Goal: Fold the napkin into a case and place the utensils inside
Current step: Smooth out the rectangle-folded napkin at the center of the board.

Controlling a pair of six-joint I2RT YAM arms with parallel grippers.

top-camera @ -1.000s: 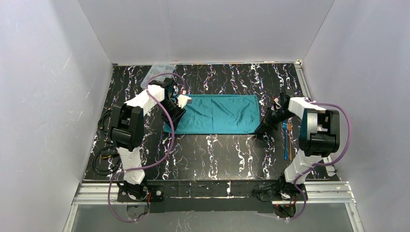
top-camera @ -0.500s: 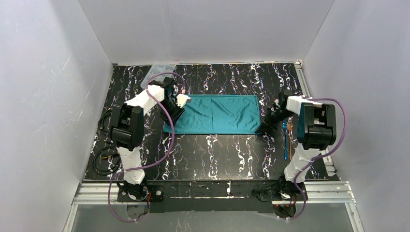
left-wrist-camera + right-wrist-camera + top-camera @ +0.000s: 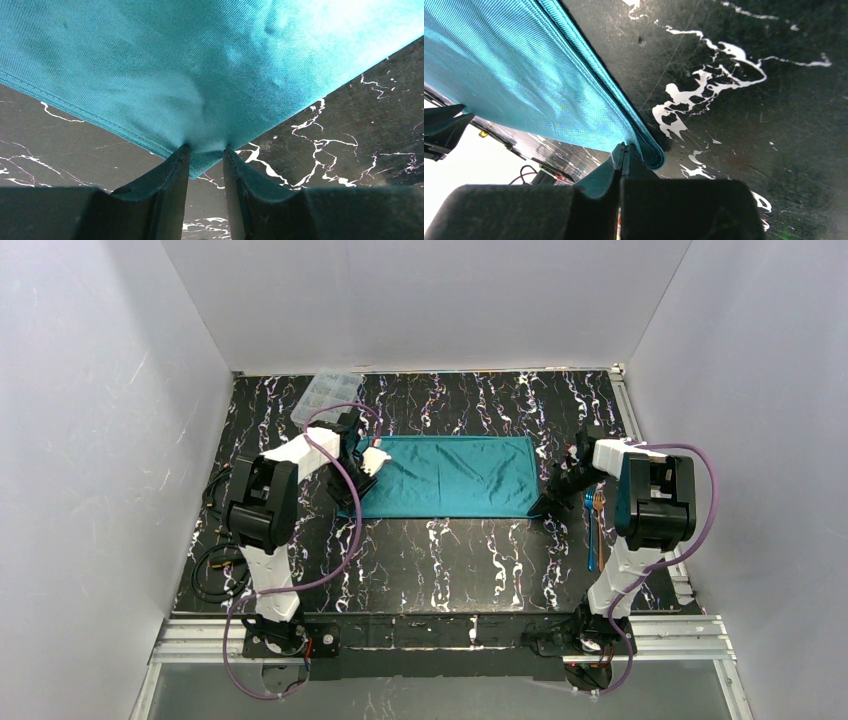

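Observation:
The teal napkin [image 3: 450, 475] lies folded into a long rectangle across the middle of the marbled table. My left gripper [image 3: 372, 462] sits at its left end. In the left wrist view the napkin [image 3: 200, 60] puckers toward my left gripper [image 3: 206, 149], and one corner sits between the two fingertips, which stand a little apart. My right gripper [image 3: 545, 505] is at the near right corner, shut on the hemmed edge of the napkin [image 3: 524, 75]. In the right wrist view the right gripper [image 3: 625, 147] shows no gap. The utensils [image 3: 594, 525] lie on the table just right of that gripper.
A clear plastic compartment box [image 3: 328, 390] stands at the back left, behind the left arm. Black cables [image 3: 215, 565] lie along the table's left edge. White walls close in the table on three sides.
My left gripper has shifted slightly left and toward the near side with the napkin's corner, uncovering more of the plastic box. The right arm's upper part turned early on; its gripper stays put.

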